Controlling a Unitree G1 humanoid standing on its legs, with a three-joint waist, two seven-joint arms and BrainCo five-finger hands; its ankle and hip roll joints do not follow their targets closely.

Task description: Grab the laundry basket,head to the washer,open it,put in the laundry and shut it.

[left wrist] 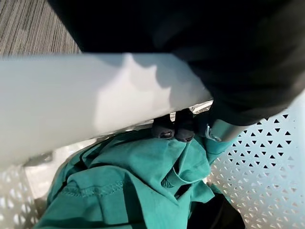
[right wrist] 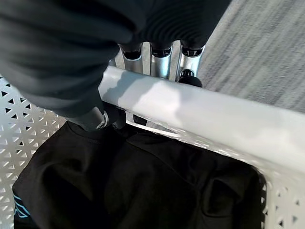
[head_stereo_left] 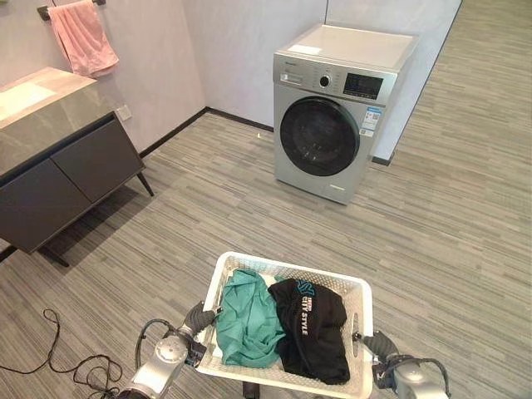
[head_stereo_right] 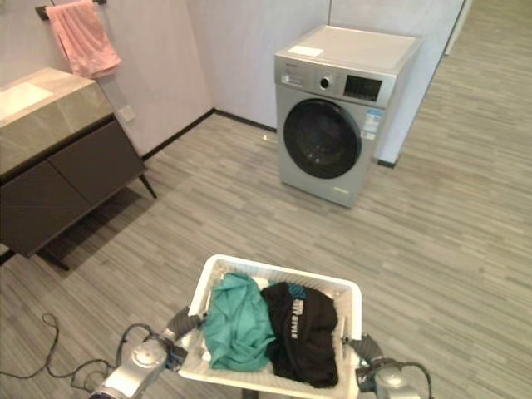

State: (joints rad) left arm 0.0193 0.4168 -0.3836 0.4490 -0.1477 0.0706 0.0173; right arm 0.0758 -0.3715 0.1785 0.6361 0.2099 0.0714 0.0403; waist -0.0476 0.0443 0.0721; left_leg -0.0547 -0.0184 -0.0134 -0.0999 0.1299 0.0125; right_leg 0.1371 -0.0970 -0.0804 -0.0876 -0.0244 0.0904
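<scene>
A white perforated laundry basket [head_stereo_left: 291,264] hangs low in front of me, carried between both hands. It holds a teal garment [head_stereo_left: 248,320] on the left and a black printed garment [head_stereo_left: 312,328] on the right. My left hand [head_stereo_left: 198,318] grips the left rim, its dark fingertips [left wrist: 174,130] curled under the rim [left wrist: 71,100] above the teal cloth [left wrist: 133,186]. My right hand [head_stereo_left: 378,343] clasps the right rim [right wrist: 190,112], fingers [right wrist: 162,59] outside and thumb inside over the black cloth [right wrist: 143,186]. The silver washer [head_stereo_left: 337,125] stands ahead against the wall, its round dark door closed.
A dark cabinet [head_stereo_left: 66,166] with a stone-look top stands along the left wall, and a pink towel [head_stereo_left: 83,35] hangs above it. Striped grey floor [head_stereo_left: 249,208] runs from the basket to the washer. A passage opens to the right of the washer.
</scene>
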